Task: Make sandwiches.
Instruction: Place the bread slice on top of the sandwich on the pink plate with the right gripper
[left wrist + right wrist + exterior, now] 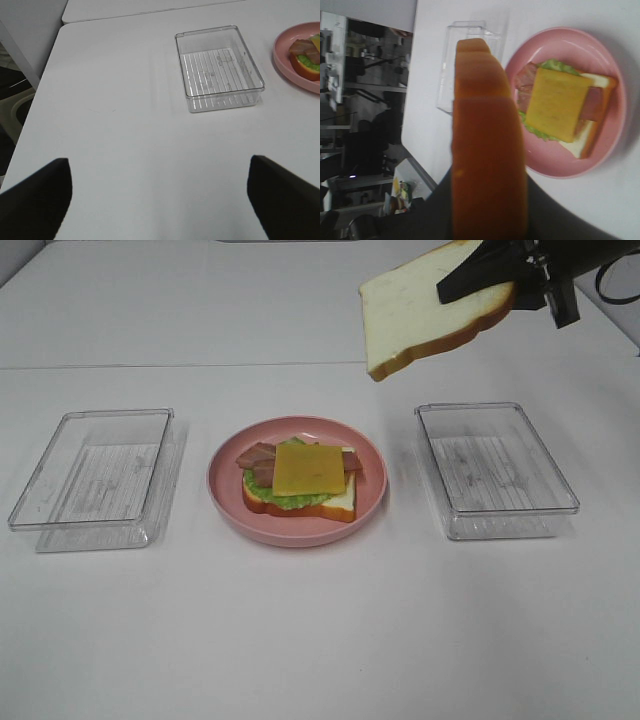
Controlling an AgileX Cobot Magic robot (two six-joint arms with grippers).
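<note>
On the pink plate [225, 490] lies the open sandwich: a bread slice, green lettuce, bacon strips and a yellow cheese square [308, 468] on top. A second bread slice [430, 315] hangs in the air behind and to the right of the plate, tilted, with my right gripper [490, 280] shut on its far edge. The right wrist view looks along that slice's brown crust [487, 150] down at the cheese [557, 102] on the plate [560, 167]. My left gripper [160, 200] stands open over bare table, well left of the plate [285, 57], and holds nothing.
An empty clear plastic tray [95, 475] stands left of the plate and another clear tray [495, 470] stands to its right. In the left wrist view the left tray [218, 67] lies ahead of the open fingers. The table's left edge is close by.
</note>
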